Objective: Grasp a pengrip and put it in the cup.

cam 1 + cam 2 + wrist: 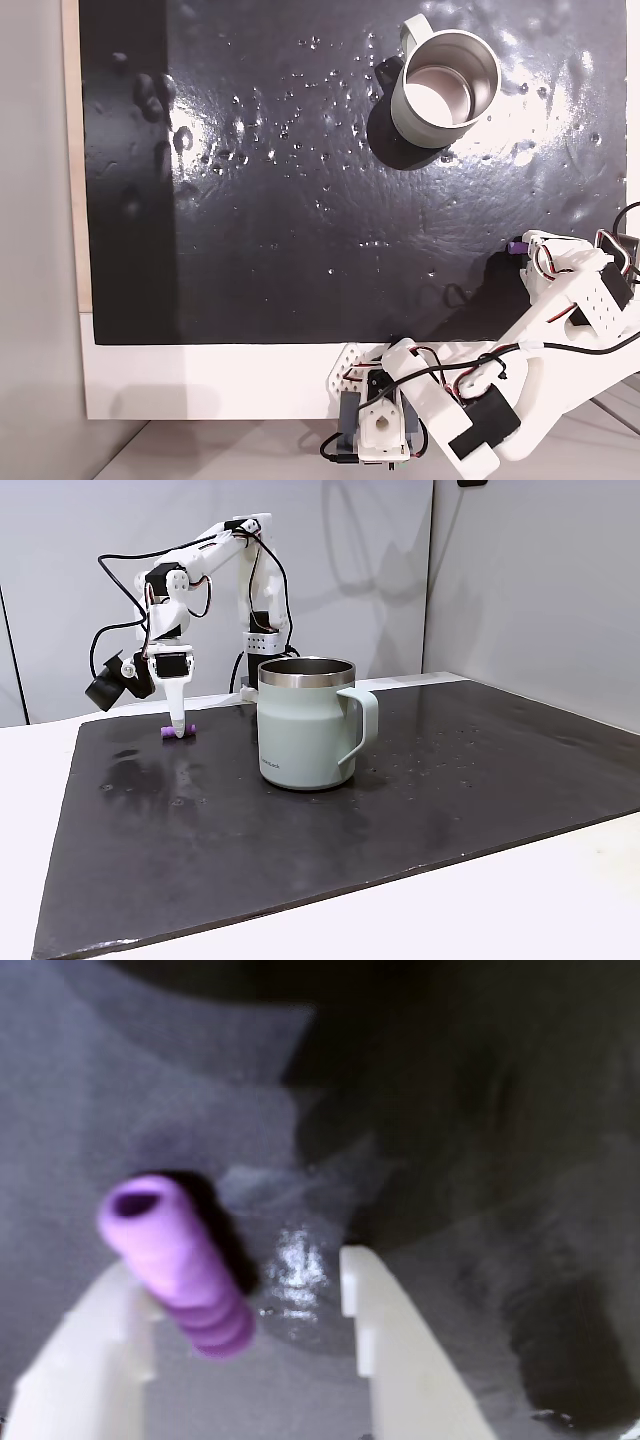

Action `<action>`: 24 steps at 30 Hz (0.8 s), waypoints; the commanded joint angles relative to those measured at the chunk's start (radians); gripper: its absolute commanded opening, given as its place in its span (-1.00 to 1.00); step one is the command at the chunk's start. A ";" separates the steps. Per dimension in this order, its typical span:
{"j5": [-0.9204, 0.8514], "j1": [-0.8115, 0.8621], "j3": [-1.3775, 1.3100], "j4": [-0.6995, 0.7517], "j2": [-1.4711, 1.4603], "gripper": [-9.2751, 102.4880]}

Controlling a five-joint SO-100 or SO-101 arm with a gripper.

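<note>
The purple ribbed pengrip [178,1260] lies on the black mat between my two white fingers, resting against the left finger [90,1355] with a gap to the right one. My gripper [240,1275] is open around it and tip-down on the mat. In both fixed views the pengrip [516,245] [178,729] shows at the fingertips of the gripper [527,250] [179,726]. The pale grey-green cup [410,115] [300,730] stands upright and apart from them, its handle [365,725] to the right in a fixed view.
A black mat [250,200] covers most of the white table [200,380]. The arm's base [385,420] sits at the table's near edge in a fixed view. Small specks glint across the mat's middle. A pale wall stands behind the arm.
</note>
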 commanded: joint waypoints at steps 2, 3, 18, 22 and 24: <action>-0.018 0.017 -0.003 -0.051 -0.021 -0.72; -0.018 0.017 -0.003 -0.051 -0.023 -0.76; 0.081 -0.032 -0.143 0.215 0.218 -0.83; 0.137 -0.071 -0.236 0.347 0.347 -0.83; 0.153 -0.084 -0.284 0.407 0.411 -0.83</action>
